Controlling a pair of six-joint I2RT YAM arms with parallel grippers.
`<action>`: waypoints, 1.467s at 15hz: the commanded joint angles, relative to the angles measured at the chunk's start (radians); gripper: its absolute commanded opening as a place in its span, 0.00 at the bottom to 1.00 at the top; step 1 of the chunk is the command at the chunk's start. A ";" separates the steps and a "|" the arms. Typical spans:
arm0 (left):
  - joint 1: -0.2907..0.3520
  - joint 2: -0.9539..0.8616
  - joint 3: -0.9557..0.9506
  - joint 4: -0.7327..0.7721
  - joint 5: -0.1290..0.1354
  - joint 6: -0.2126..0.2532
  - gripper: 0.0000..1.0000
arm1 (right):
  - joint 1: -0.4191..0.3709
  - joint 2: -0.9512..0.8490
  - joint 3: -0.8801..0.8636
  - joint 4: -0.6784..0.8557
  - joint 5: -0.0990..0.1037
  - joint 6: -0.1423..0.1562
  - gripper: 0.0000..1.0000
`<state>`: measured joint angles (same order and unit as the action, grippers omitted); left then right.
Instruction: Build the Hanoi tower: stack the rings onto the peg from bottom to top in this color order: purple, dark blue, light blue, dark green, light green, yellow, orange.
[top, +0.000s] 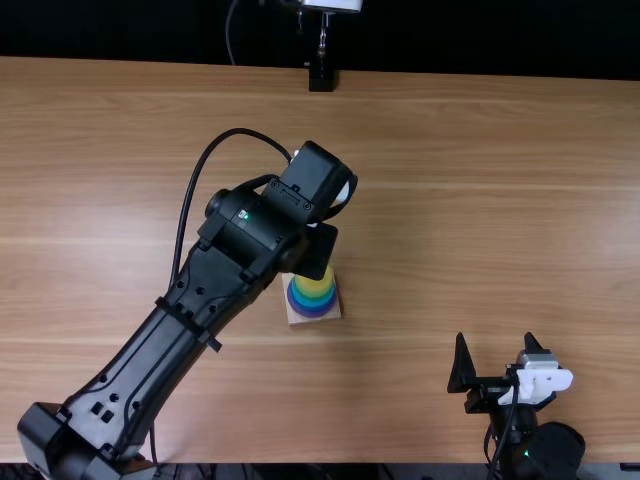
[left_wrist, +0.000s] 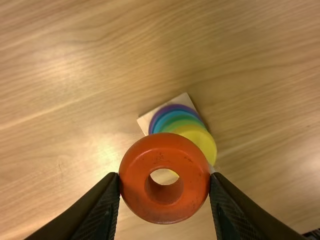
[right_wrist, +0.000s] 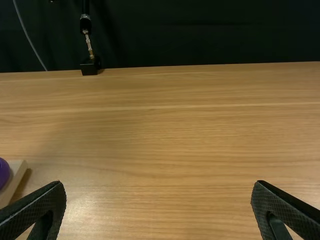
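Gripping the orange ring (left_wrist: 132, 172), the left fingers (left_wrist: 97, 210) are nearer the stack (top: 312, 297), which lies toward six o'clock from them in the top view; the open right fingers (right_wrist: 47, 200) sit well apart.

Left of the stack (top: 314, 291) I see the left arm (top: 185, 320), black and boxy, with a strap (top: 181, 318), a tiny green light (top: 243, 215) and a looping black cable (top: 185, 205). Right of the stack, the right gripper (top: 495, 337) is black, with pointed fingers (top: 462, 364) and a white patch (top: 537, 380).
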<state>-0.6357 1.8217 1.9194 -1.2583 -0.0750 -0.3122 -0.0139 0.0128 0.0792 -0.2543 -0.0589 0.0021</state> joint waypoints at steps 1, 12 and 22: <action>-0.021 -0.022 0.038 -0.017 -0.006 -0.021 0.00 | -0.008 -0.013 -0.059 -0.074 0.004 0.002 1.00; -0.061 -0.019 0.029 -0.019 -0.004 -0.025 0.00 | -0.006 -0.013 -0.059 -0.074 0.004 0.002 1.00; -0.076 -0.004 0.016 -0.004 -0.006 -0.025 0.00 | -0.008 -0.013 -0.059 -0.074 0.004 0.002 1.00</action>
<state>-0.7067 1.8221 1.9194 -1.2652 -0.0750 -0.3222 -0.0139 0.0128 0.0792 -0.2546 -0.0589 0.0025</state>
